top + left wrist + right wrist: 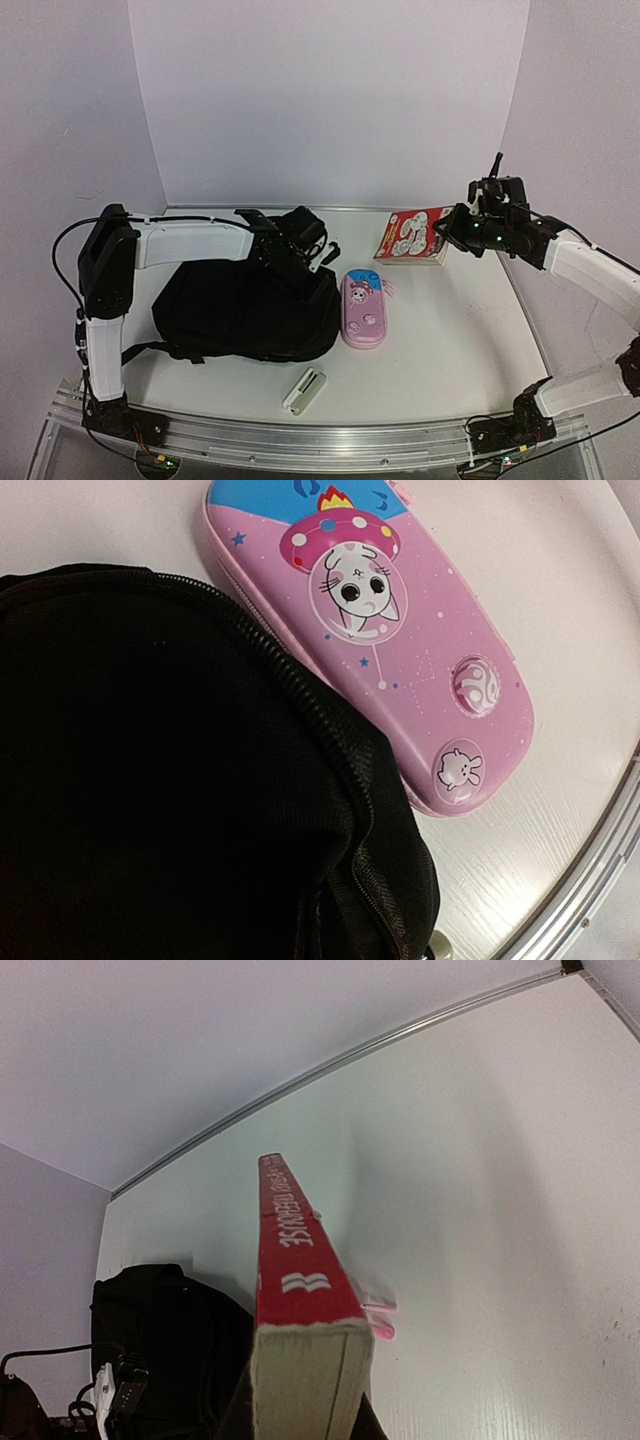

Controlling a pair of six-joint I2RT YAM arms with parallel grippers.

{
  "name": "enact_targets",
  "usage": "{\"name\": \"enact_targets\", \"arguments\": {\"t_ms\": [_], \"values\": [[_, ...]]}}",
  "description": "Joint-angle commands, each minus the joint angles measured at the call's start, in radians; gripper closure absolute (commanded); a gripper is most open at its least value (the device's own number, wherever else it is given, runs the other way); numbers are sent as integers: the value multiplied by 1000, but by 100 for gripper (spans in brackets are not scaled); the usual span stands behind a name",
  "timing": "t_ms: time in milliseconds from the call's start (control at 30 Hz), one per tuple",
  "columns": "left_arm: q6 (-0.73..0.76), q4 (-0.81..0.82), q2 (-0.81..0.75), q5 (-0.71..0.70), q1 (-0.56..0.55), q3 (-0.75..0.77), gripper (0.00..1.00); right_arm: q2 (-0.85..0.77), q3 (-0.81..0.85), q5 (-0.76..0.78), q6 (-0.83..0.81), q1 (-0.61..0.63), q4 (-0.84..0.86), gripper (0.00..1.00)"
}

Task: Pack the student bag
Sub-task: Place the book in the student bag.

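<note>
Since the limp student bag (235,310), nine o'clock of the pencil case (362,310), wants gripping at its zip rim, the left end effector (305,262) is closed there, the right end effector (452,232) clamping a paperback (412,237).

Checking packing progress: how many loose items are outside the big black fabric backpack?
3: a pink cartoon pencil case beside the black fabric backpack; a small white-and-green oblong object near the front edge; a red paperback book held by the right gripper. Others may be hidden.
</note>
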Motion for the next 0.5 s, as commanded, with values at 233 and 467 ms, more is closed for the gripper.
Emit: {"name": "enact_targets", "arguments": {"t_ms": [233,467], "values": [[-39,124,-388,120,193,-98,100,-17,39,-574,32,6,30,100],[-9,146,-440,210,231,-108,100,52,-34,-735,138,46,162,100]]}}
